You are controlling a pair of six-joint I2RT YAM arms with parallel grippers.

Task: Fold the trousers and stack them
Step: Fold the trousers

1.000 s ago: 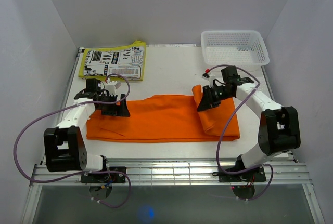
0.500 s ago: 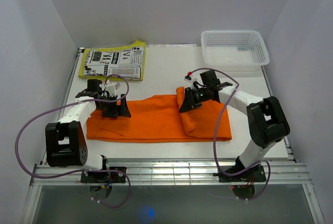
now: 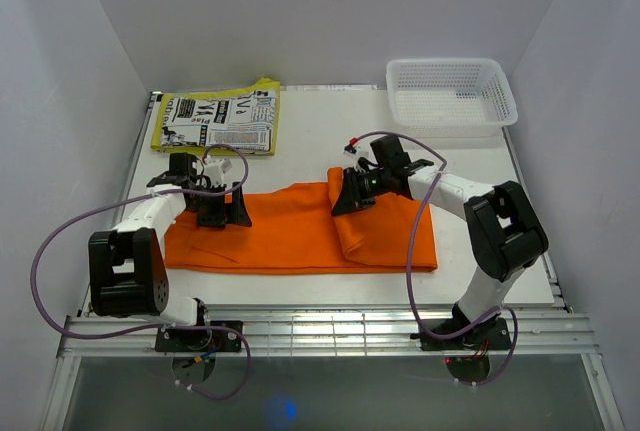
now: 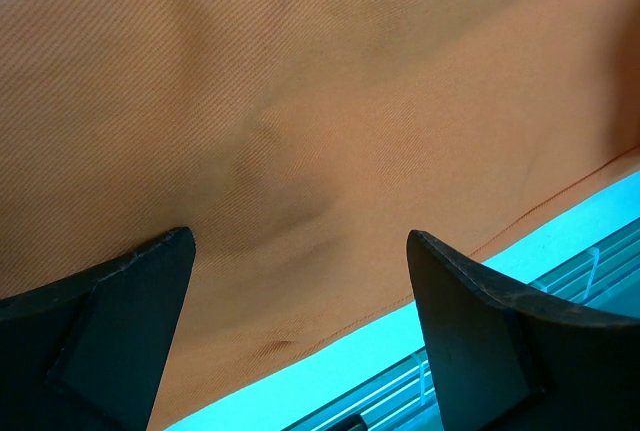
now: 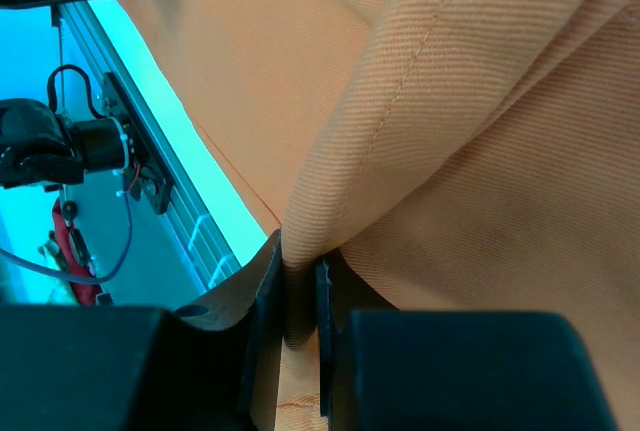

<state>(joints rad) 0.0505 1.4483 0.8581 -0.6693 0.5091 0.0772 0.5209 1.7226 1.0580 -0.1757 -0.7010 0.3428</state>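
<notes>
Pinching the folded-over end of the bright orange soft cloth trousers, spread across the white table, the right gripper is clamping tight. The left gripper is hovering wide open. Best landing hem on hem.

A flat white tabletop carries three things. A long pair of bright orange soft cloth trousers lies spread across its near half, starting beneath the wide-apart jaws of the left gripper and running past the right gripper, whose jaws pinch a raised fold. A yellow-edged black-and-white printed paper lies flat just beyond the left jaws. A white plastic mesh basket sits well beyond the right jaws, in the far corner.
</notes>
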